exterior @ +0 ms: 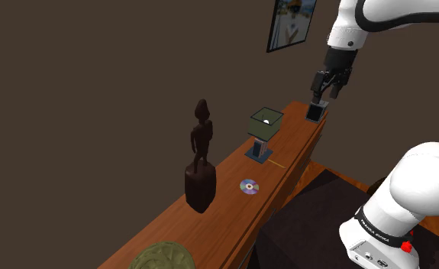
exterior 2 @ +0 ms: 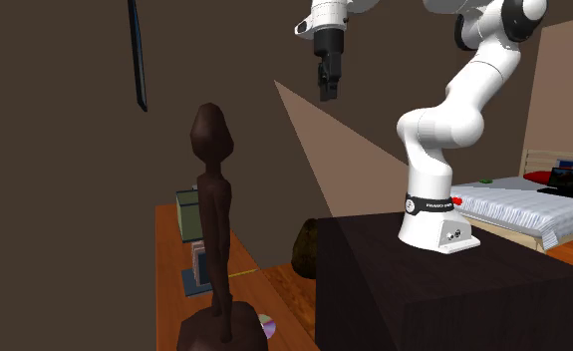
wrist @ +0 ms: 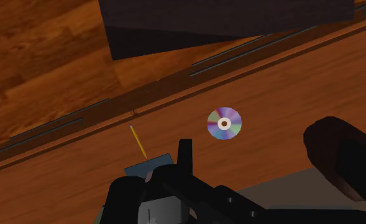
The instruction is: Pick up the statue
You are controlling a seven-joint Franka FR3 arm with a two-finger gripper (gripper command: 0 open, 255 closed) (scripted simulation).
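End effector (exterior: pixel 324 95) well apart from dark statue (exterior: pixel 201 164), opening indiscernible; black band (exterior: pixel 378 230) lettering reads FRANKA EMIKA.

You've got a long table (exterior: pixel 227 205) running from the shoulder view's lower left to its upper right. The stand (exterior: pixel 305 229) is beside it, on that view's right. On the table, near end to far:
- round pad (exterior: pixel 160 258)
- statue (exterior: pixel 201 164)
- disc (exterior: pixel 249 186), past the statue and nearer the stand-side edge
- lamp (exterior: pixel 264 126), with a pencil (wrist: pixel 137 141) just beside its base, between lamp and stand-side edge
- small box (exterior: pixel 315 112), at the far end

The gripper (exterior: pixel 328 85) hangs high over the far half. A picture (exterior: pixel 292 23) hangs on the wall behind the far end. In the second exterior view, a bed (exterior 2: pixel 513 194) is behind the stand at right, with a laptop (exterior 2: pixel 569 179) on it.
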